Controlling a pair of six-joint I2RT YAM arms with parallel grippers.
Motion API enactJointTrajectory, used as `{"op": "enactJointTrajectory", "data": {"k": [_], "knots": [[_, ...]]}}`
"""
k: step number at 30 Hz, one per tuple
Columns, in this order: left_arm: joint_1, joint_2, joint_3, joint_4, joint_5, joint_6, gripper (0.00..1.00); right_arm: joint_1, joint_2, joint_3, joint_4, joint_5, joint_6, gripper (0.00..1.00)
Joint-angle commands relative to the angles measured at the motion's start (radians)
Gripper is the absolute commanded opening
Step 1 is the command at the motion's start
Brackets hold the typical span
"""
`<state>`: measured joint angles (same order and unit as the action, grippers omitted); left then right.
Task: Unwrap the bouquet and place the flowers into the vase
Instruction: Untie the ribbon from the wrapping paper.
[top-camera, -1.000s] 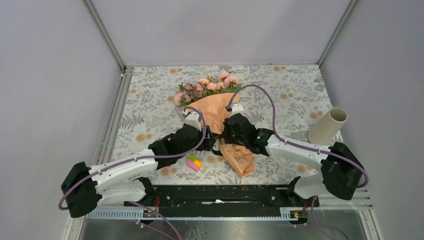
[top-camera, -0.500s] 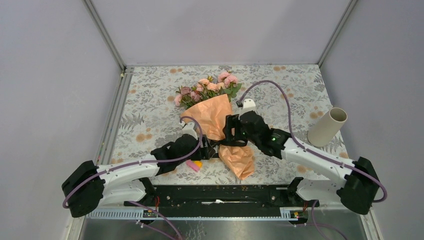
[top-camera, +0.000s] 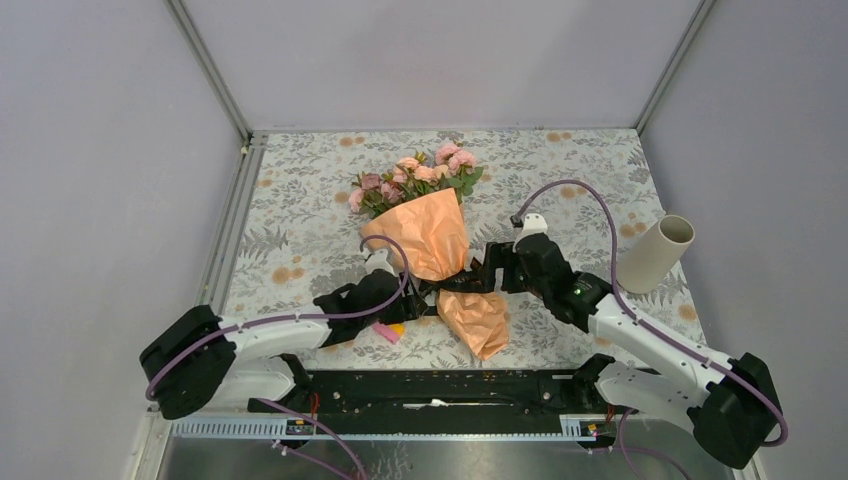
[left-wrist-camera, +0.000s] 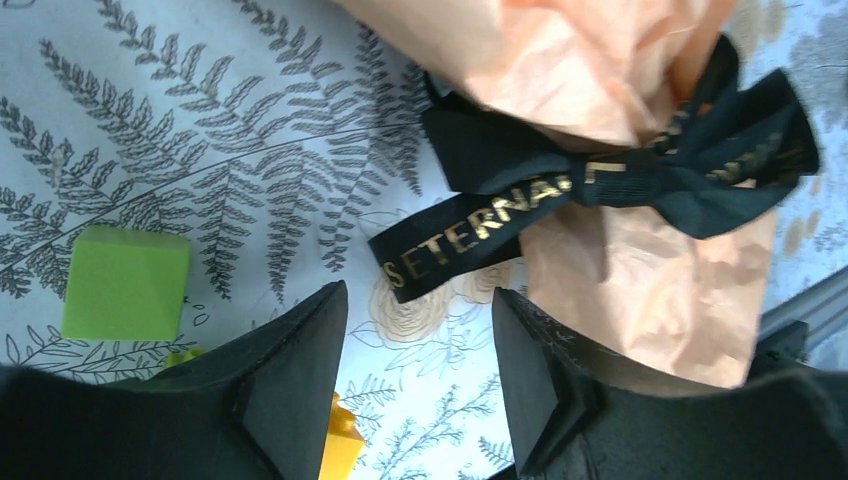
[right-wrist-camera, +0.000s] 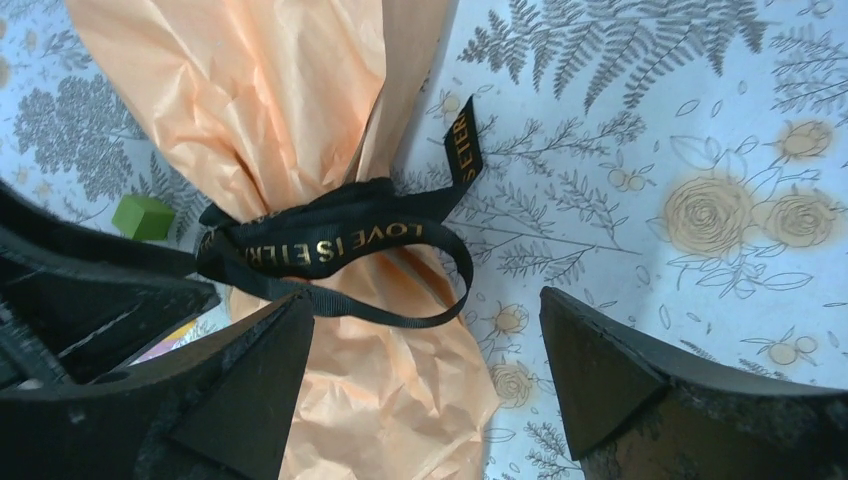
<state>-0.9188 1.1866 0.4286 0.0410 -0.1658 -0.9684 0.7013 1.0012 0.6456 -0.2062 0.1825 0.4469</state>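
1. Top external view: the floral-print table (top-camera: 300, 200) fills the middle of the frame. Both arms reach in from the bottom edge and crowd the tied neck of the bundle from either side.
2. At frame centre lies the bouquet (top-camera: 425, 235). Its crinkled orange paper forms a cone that narrows downward, with a crumpled tail below the tie.
3. At the cone's upper end the flowers (top-camera: 415, 180) show as pink and peach roses with green leaves.
4. Far right in the frame is the vase (top-camera: 655, 255), a plain cream tube with its mouth open, well apart from the bundle.
5. Right claw (right-wrist-camera: 425, 310): spread wide, its fingers on either side of the paper tail, pinching nothing.
6. Left claw (left-wrist-camera: 420, 310): spread and empty, with the ribbon's loose end just above the gap.
7. The black ribbon (right-wrist-camera: 330, 235) has gold lettering and is knotted round the paper neck.
8. A green block (left-wrist-camera: 125, 282) lies at the left of the left wrist view, and a yellow block (left-wrist-camera: 340, 440) at the bottom edge beside a finger.
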Motion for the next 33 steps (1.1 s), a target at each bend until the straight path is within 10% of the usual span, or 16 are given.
{"op": "enactJointTrajectory", "data": {"k": [1, 15, 23, 33], "knots": [[0.002, 0.057, 0.036, 0.032, -0.019, -0.006, 0.57, -0.007, -0.053, -0.031, 0.005, -0.073, 0.034, 0.91], [-0.01, 0.125, 0.053, 0.077, -0.093, 0.028, 0.27, -0.056, -0.073, -0.147, 0.121, -0.199, 0.112, 0.96], [-0.019, 0.078, 0.166, -0.087, -0.157, 0.159, 0.03, -0.057, -0.018, -0.126, 0.154, -0.212, 0.139, 0.8], [-0.022, 0.099, 0.475, -0.528, -0.189, 0.371, 0.1, -0.057, 0.054, -0.073, 0.152, -0.221, 0.101, 0.64]]}}
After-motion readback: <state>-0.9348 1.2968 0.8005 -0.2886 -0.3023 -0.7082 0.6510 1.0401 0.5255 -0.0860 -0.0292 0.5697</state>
